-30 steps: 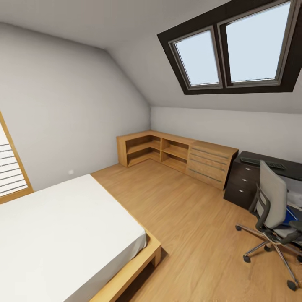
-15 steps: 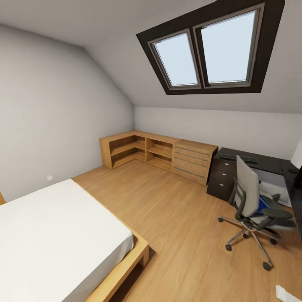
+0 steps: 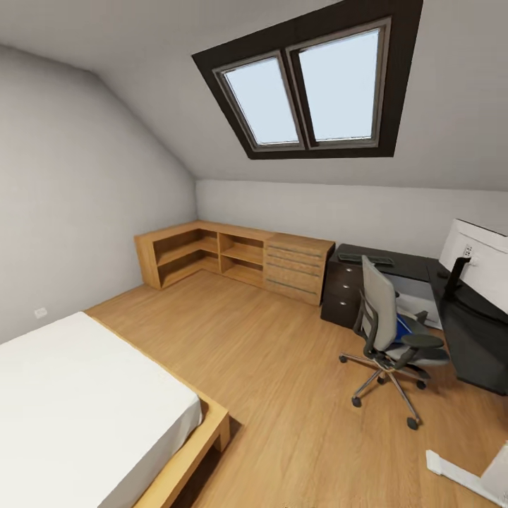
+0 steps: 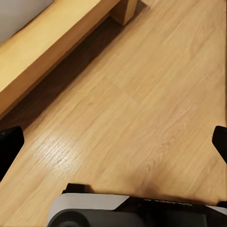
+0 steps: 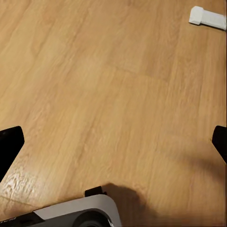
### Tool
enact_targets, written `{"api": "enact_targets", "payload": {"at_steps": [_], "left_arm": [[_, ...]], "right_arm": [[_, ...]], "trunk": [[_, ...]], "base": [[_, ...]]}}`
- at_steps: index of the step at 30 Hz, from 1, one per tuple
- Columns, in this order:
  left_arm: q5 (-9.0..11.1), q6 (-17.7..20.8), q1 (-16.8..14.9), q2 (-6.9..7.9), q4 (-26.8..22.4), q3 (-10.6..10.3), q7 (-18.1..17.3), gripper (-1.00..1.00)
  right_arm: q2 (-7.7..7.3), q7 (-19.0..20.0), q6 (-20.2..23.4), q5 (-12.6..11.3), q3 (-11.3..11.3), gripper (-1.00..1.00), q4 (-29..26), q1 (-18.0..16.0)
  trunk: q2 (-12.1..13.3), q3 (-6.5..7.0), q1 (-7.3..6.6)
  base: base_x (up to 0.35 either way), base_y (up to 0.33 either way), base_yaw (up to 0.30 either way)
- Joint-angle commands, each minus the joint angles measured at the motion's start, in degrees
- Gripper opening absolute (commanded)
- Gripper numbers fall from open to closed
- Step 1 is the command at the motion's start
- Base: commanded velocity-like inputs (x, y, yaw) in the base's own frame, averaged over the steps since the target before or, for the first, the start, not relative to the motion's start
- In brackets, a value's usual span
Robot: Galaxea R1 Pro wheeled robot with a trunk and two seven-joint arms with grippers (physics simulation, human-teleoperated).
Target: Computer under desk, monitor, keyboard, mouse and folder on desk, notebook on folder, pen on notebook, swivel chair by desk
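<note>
The head view looks across an attic bedroom with a wooden floor (image 3: 282, 367), a sloped ceiling and a dark-framed double skylight (image 3: 307, 88). A bed (image 3: 77, 409) with a white mattress on a light wooden frame fills the near left corner. Along the far wall runs a light wooden shelf and drawer unit (image 3: 236, 257), and just beside its right end stands the desk (image 3: 353, 282), black, with drawers facing the room and its top running on to the right and then forward along the right wall. The keyboard (image 3: 365, 259) lies on the far part of the desk top. The monitor (image 3: 480, 271) stands on the desk's right wing, showing its pale back and dark stem. The swivel chair (image 3: 386, 339) stands on the floor just in front of the desk, its grey back turned towards the camera, and a patch of bright blue, the folder (image 3: 402, 328), shows on its seat. A white object (image 3: 458, 474) lies on the floor at the lower right. In the left wrist view the left gripper (image 4: 113, 142) hangs above bare floor beside the bed frame (image 4: 56, 42), its dark fingertips spread wide with nothing between them. In the right wrist view the right gripper (image 5: 113, 142) is likewise spread wide and empty above the floor.
</note>
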Motion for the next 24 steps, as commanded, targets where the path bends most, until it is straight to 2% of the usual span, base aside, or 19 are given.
{"api": "enact_targets", "payload": {"at_steps": [1,13,24], "left_arm": [[0.25,-0.09,0.01,-0.03,-0.06,0.14,-0.09,1.0],[0.25,-0.09,0.01,-0.08,-0.06,0.13,-0.09,1.0],[0.25,-0.08,0.01,-0.1,-0.06,0.13,-0.09,1.0]], "right_arm": [[0.0,-0.24,-0.08,0.0,0.01,1.0,-0.06,-0.01],[-0.04,-0.24,-0.09,0.02,-0.61,1.0,-0.08,-0.01],[-0.2,-0.24,-0.09,0.02,-0.63,1.0,-0.08,-0.01]], "trunk": [[-0.09,-0.1,0.02],[-0.09,-0.35,0.02],[-0.09,-0.63,0.02]], "base": [[0.0,0.0,-0.27],[0.015,0.0,-0.269],[0.222,-0.039,-0.268]]}}
